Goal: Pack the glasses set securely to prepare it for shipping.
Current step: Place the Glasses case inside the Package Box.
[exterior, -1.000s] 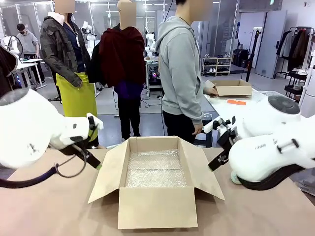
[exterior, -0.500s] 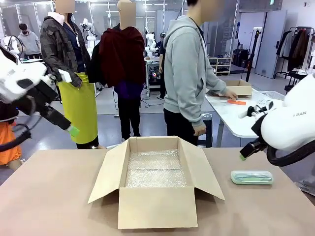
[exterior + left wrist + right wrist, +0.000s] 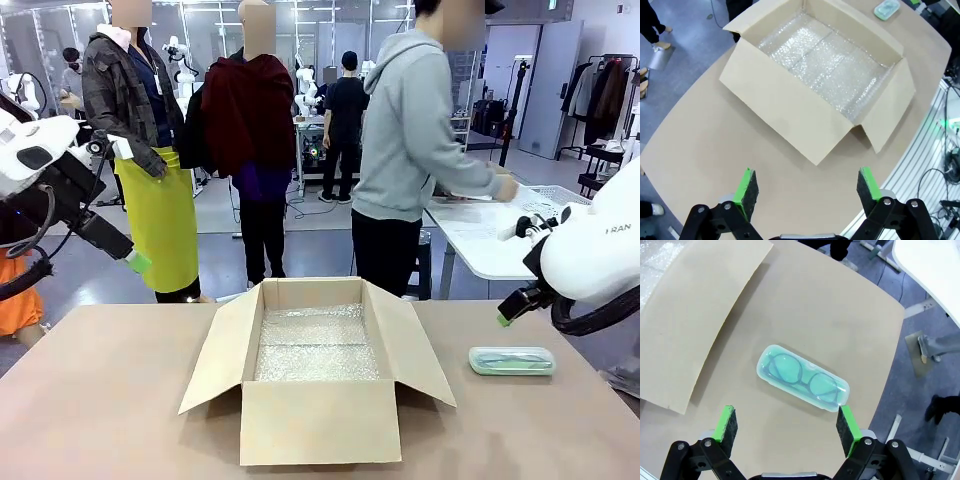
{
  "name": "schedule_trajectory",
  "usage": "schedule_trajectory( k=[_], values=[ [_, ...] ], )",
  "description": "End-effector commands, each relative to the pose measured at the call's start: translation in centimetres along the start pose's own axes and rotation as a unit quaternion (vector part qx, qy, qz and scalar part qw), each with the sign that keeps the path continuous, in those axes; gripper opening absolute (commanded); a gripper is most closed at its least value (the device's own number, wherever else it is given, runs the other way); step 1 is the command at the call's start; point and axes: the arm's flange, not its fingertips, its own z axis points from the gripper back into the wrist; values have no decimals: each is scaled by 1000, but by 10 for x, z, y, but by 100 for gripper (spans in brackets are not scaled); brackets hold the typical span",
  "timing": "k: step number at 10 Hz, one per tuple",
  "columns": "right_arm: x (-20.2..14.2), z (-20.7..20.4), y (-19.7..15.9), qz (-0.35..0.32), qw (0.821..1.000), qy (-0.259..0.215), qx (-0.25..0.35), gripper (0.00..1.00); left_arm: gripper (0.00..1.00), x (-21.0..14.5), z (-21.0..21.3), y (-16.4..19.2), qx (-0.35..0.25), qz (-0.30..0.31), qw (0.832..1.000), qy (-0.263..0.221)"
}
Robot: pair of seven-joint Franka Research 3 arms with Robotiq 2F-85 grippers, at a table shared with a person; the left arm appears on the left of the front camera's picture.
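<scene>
— Left side first?
— The left gripper hangs high over the table, fingers spread and empty, likely keeping clear of the cardboard box, open with bubble wrap on its floor for cushioning.
— And the glasses?
— The mint green case lies flat right of the box; the right gripper hovers above, released, seemingly lined up to grasp.

The tan table carries an open cardboard box (bubble wrap lines its floor) and, near its right flap, a mint green case.
</scene>
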Motion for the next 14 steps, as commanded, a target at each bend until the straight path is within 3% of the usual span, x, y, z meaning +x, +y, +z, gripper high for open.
schedule_trajectory(
  k=[1, 2, 3, 4, 5, 6, 7, 8, 9, 11, 14],
  values=[
    [0, -1, 2, 2, 1000, 0, 4, 100, 100, -1, 2, 2, -6, -9, 1000, -5],
    [0, 0, 0, 0, 1000, 0, 0, 100, 100, -1, 2, 2, -6, -9, 1000, -5],
    [9, -2, -7, 40, 999, 25, -6, 100, 100, -1, 2, 2, -6, -9, 1000, -5],
    [13, -4, -11, 138, 989, 54, 28, 100, 100, -1, 2, 2, -6, -9, 1000, -5],
    [20, -7, -16, 200, 976, 50, 65, 100, 100, -1, 2, 2, -6, -9, 1000, -5],
    [25, -16, -17, 316, 941, 82, 85, 100, 100, -1, 2, 2, -6, -9, 1000, -5],
    [32, -27, -21, 384, 913, 96, 94, 100, 100, -1, 2, 2, -6, -9, 1000, -5],
    [38, -37, -28, 464, 875, 100, 98, 100, 100, -1, 2, 2, -6, -9, 1000, -5],
    [42, -45, -31, 494, 857, 113, 94, 100, 100, -1, 2, 2, -6, -9, 1000, -5],
    [46, -62, -35, 514, 844, 113, 105, 100, 100, -1, 2, 2, -6, -9, 1000, -5],
    [50, -98, -48, 501, 846, 132, 121, 100, 100, -1, 2, 2, -6, -9, 1000, -5]
  ],
)
